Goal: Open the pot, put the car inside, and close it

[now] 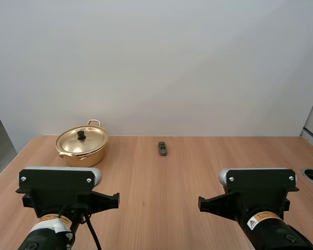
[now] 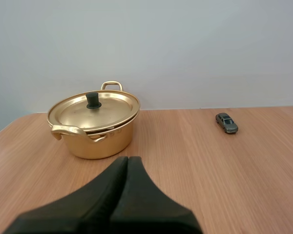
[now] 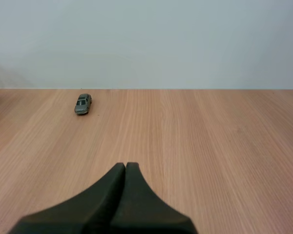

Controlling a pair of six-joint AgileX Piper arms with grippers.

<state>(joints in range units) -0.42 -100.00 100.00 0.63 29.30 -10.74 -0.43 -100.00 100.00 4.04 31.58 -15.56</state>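
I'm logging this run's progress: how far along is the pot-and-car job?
Nothing looks done: the lid sits on the pot, and the car stands on the table, apart from it. Nothing is in hand: the jaws of the left gripper and the right gripper lie shut on nothing, short of both. All is left: lift the lid, put the car inside, close the pot.

Open wooden tabletop lies between the lidded golden metal pot and the small grey toy car, well apart.
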